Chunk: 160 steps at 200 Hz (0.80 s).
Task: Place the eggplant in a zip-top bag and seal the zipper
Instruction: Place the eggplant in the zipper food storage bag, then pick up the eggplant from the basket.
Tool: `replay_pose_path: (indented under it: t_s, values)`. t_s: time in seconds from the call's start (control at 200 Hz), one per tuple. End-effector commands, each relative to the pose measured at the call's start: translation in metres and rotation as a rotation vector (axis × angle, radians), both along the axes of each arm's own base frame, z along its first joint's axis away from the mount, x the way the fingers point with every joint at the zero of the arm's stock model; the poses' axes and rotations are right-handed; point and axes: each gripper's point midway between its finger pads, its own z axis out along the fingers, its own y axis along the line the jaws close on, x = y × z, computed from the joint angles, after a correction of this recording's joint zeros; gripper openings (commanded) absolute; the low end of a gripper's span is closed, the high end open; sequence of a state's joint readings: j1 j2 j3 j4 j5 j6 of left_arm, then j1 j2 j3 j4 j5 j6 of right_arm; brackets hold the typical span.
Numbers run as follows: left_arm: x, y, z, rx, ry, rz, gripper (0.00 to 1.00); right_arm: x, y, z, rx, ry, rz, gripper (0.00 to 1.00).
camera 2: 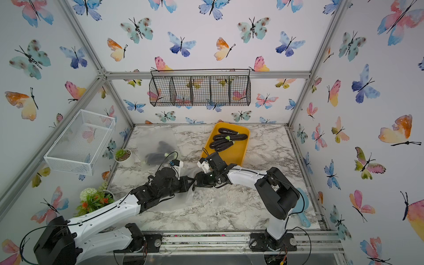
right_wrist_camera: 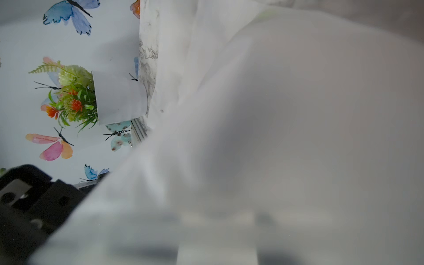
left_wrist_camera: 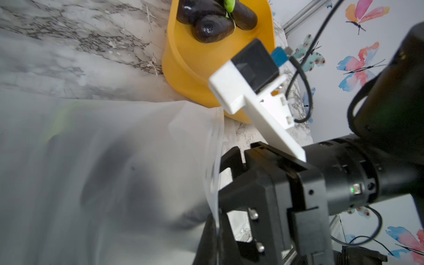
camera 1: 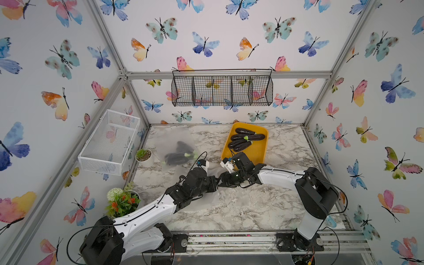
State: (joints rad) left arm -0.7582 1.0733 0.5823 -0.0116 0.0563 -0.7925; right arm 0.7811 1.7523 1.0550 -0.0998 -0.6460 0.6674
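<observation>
- The left gripper, at frame centre, is pinched tight on the edge of a zip-top bag.
- The right gripper meets it tip to tip, jaws parted at that same edge.
- There are two bags. The second bag, up and left, holds bagged eggplants.
- One yellow tray, just above the right gripper, holds loose eggplants, four or five; I can't separate them.
- There are two plants at left: a small pot and a flower pot.
- There are two wall baskets: a white basket and a black basket.
</observation>
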Motion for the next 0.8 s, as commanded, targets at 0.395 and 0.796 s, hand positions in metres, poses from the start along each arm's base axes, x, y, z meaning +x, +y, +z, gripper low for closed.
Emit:
replay_pose_path:
  t_s: [0.395, 0.796]
  values:
    - [0.009, 0.008, -0.021, 0.091, 0.012, 0.001, 0.0, 0.186, -0.129, 0.025, -0.109, -0.235, -0.542, 0.63]
    - [0.007, 0.007, -0.011, 0.098, -0.014, -0.008, 0.0, 0.267, -0.129, -0.047, -0.098, -0.08, -0.786, 0.66]
